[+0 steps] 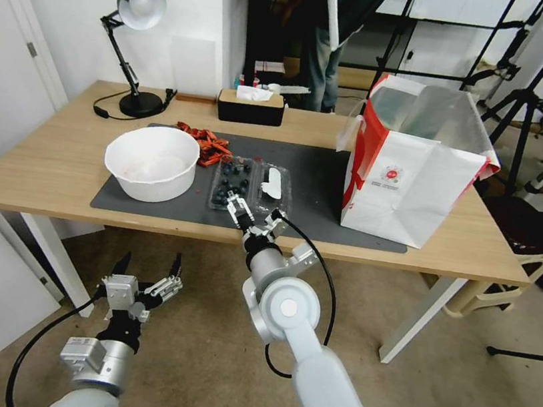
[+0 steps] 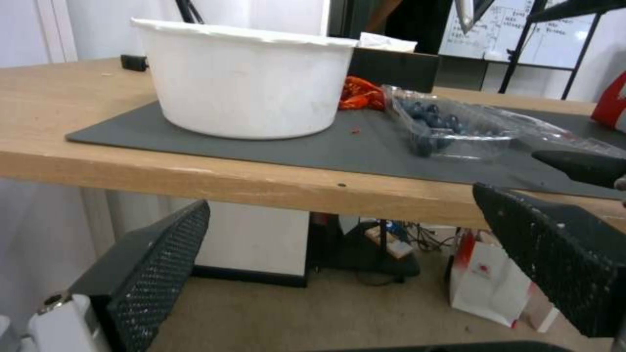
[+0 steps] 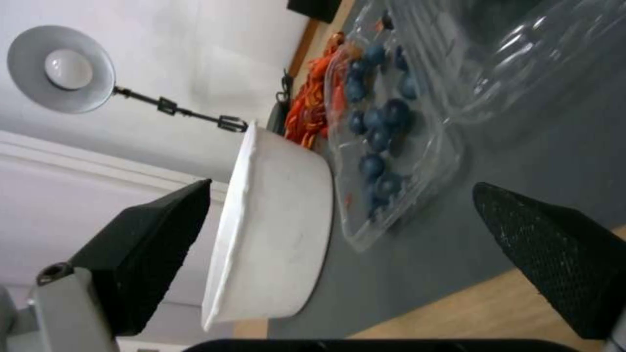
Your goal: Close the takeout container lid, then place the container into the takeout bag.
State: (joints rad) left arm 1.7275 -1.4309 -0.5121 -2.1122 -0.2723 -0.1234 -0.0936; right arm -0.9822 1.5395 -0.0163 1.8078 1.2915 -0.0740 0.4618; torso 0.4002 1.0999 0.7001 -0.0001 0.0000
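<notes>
1. Two end effectors: right end effector (image 1: 258, 214) is extended over the near edge of the surface (image 1: 49, 159), fingers spread, nothing between them. It sits just at the near end of the takeout container (image 1: 231, 183).
2. Left end effector (image 1: 148, 266) hangs low, a little above surface level and in front of it, fingers spread, holding nothing.
3. Takeout container lies open and flat on the dark grey mat (image 1: 316, 176), between the white bowl (image 1: 151, 161) and the takeout bag (image 1: 410, 176). Blueberry half is on the bowl side; lid (image 1: 274, 187) with white label is folded out on the bag side.
4. Right wrist view: blueberries visible in the clear tray (image 3: 381, 142), white bowl (image 3: 274, 234) just beside it, finger pads (image 3: 554, 264) spread wide either side, not touching the container.
5. Left wrist view: surface edge (image 2: 261, 183) at camera height, white bowl (image 2: 248, 80) and takeout container (image 2: 443, 129) on the mat, right end effector's dark fingertip (image 2: 580, 166) near the container.
6. Takeout bag stands upright, mouth open, silvery lining showing, on the right part of the surface, well apart from the container.
7. Red-orange crayfish shells lie just behind the bowl and container. Black tissue box (image 1: 250, 106) and desk lamp (image 1: 132, 42) at the far edge.
</notes>
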